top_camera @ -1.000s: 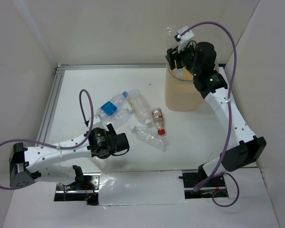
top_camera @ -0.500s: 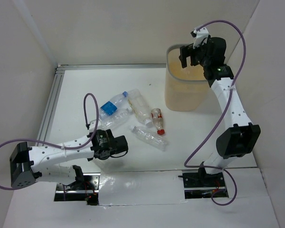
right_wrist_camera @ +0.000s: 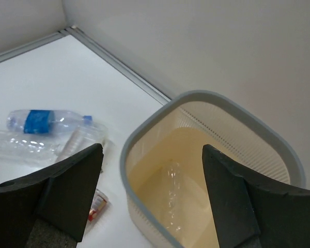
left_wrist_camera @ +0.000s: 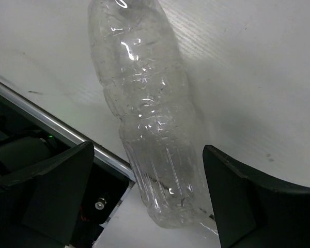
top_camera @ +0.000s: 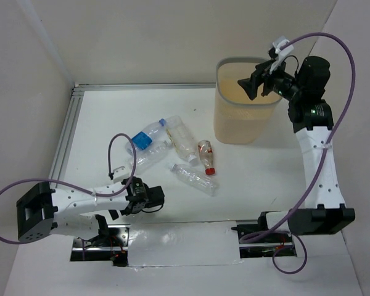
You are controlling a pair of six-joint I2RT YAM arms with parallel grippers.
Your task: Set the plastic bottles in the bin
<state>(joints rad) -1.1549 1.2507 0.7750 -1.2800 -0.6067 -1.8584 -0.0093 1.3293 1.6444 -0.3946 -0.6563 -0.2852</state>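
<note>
The beige bin [top_camera: 242, 126] stands at the back right. One clear bottle [right_wrist_camera: 171, 194] lies inside it. My right gripper [top_camera: 249, 87] hangs open and empty above the bin's rim [right_wrist_camera: 144, 129]. On the table lie a blue-labelled bottle [top_camera: 145, 137], a clear one [top_camera: 182, 138], a red-capped one [top_camera: 205, 155], a clear one [top_camera: 193, 177] and another clear one [top_camera: 143, 161]. My left gripper [top_camera: 155, 198] is open and low near the table's front. A clear bottle [left_wrist_camera: 144, 119] lies on the table between its fingers [left_wrist_camera: 248, 201], apart from both.
White walls close in the table on the left, back and right. An aluminium rail [top_camera: 71, 132] runs along the left edge. A metal rail and dark opening [left_wrist_camera: 51, 126] lie next to the left gripper at the front edge.
The right gripper held a clear bottle over the bin, let it go and has swung right; the bottle now lies in the bin. The left gripper has drawn back toward the front edge.
</note>
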